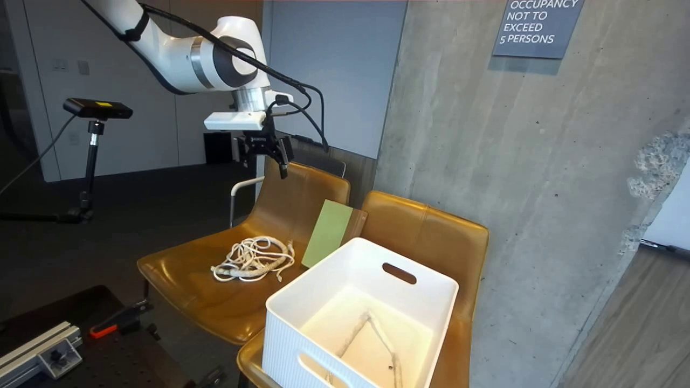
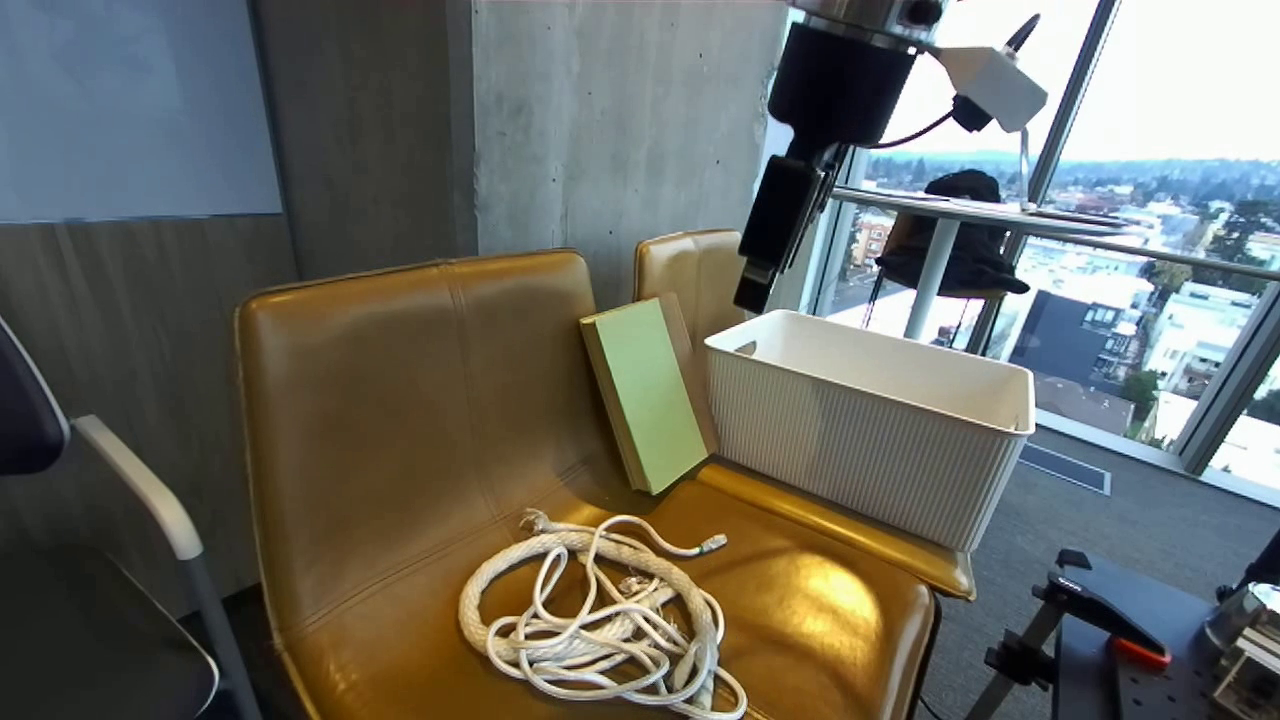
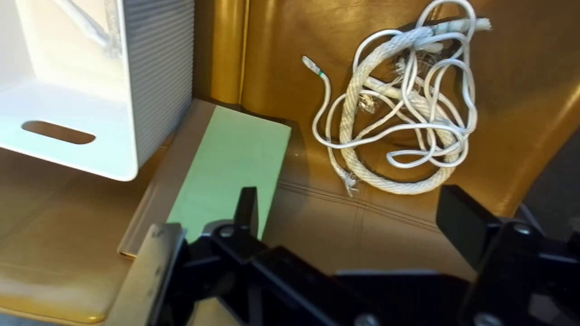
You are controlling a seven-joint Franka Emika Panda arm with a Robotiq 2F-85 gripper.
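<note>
Your end effector (image 3: 346,203) hangs well above the seat of the brown chair (image 2: 390,400), its fingers spread wide with nothing between them. The rope (image 3: 419,104) lies below you, out on that seat; in the wrist view it sits just beyond the gap between the fingertips, a loose, roundish tangle with no clear long axis. Toward the white basket (image 2: 860,440), the green book (image 3: 231,158) stands tilted back, its long axis sloping upward, one finger partly covering it from the wrist.
</note>
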